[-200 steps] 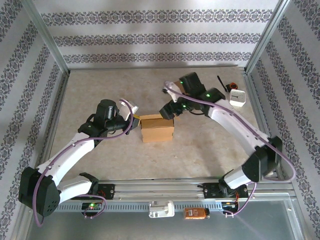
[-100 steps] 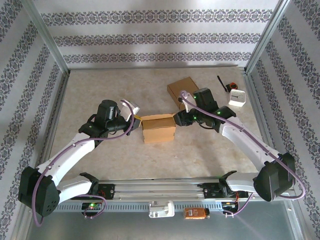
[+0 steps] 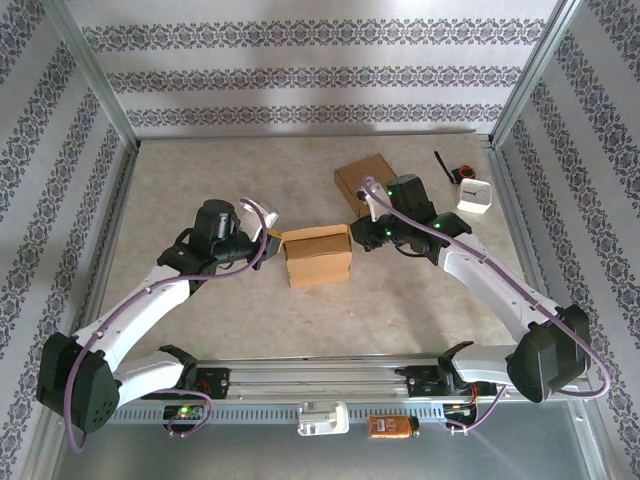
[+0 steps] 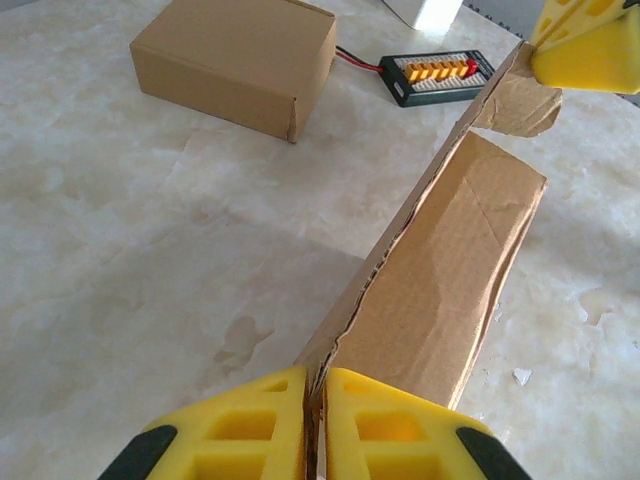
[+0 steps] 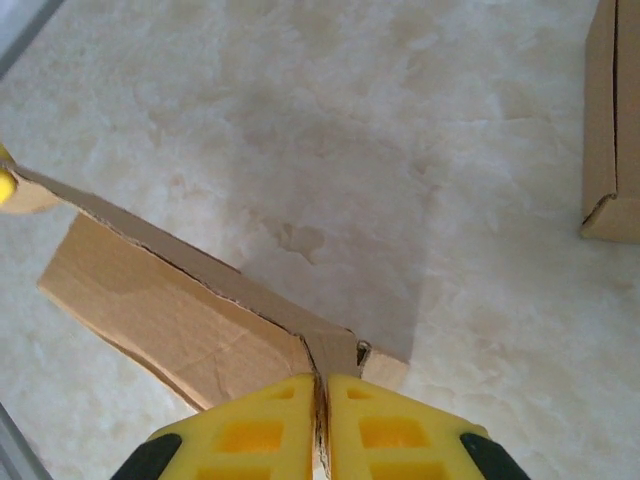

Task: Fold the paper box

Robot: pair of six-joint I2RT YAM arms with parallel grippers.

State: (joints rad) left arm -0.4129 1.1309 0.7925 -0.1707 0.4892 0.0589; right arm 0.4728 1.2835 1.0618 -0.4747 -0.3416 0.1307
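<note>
R gripper [image 5: 322, 388] swung in since 1 s ago, jaws now pinched on box [image 3: 318, 256] R edge; L gripper [image 4: 315, 385] clamped on its L edge. I see box on table [image 3: 200, 180], btwn both grippers

Robot test cell, lab-type setup. Marble-look worktop [image 3: 200, 180] boxed in by metal frame posts [image 3: 95, 75] and patterned wallpaper panels [image 3: 300, 70]. White left arm [image 3: 150, 297] and right arm [image 3: 480, 262] bolted to slotted rail [image 3: 320, 378] at near edge. Wired charger board [image 4: 435, 75] on worktop.
</note>
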